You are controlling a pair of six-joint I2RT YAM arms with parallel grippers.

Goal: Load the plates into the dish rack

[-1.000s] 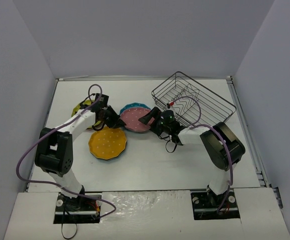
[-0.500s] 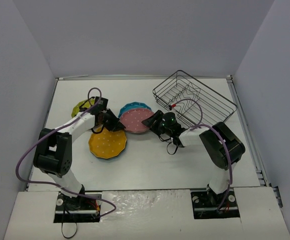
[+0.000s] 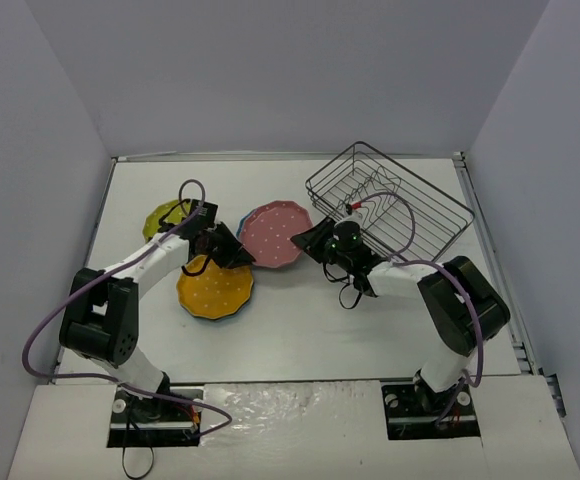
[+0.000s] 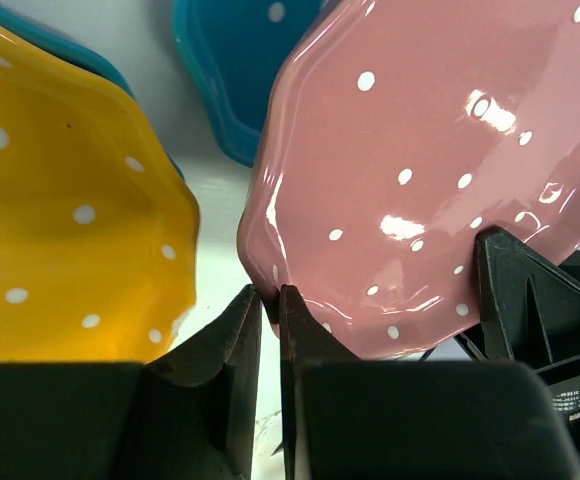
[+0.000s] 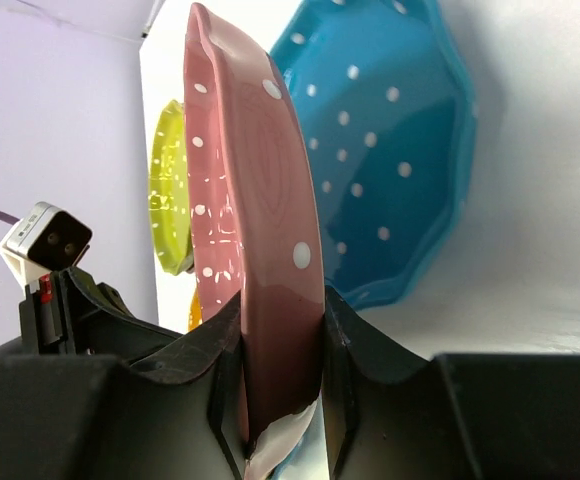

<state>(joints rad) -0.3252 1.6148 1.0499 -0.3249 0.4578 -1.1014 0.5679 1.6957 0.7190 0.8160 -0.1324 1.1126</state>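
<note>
The pink plate (image 3: pixel 275 233) is raised between my two arms, tilted up above the teal plate (image 5: pixel 390 140). My left gripper (image 3: pixel 238 252) is shut on the pink plate's (image 4: pixel 440 170) left rim, and my right gripper (image 3: pixel 310 240) is shut on its right rim (image 5: pixel 255 230). In the right wrist view the plate stands on edge between the jaws. The orange plate (image 3: pixel 215 287) lies flat near the left arm. The lime green plate (image 3: pixel 165 215) lies at the far left. The dish rack (image 3: pixel 390 200), a black wire basket, stands just right of the right gripper.
A red-tipped cable (image 3: pixel 346 208) hangs over the rack's near-left corner. White walls close in the table (image 3: pixel 300 320) on the left, back and right.
The right gripper has shut on the pink plate's rim. The plate has risen off the teal plate and tilted up, and the right gripper has shifted slightly toward the rack.
</note>
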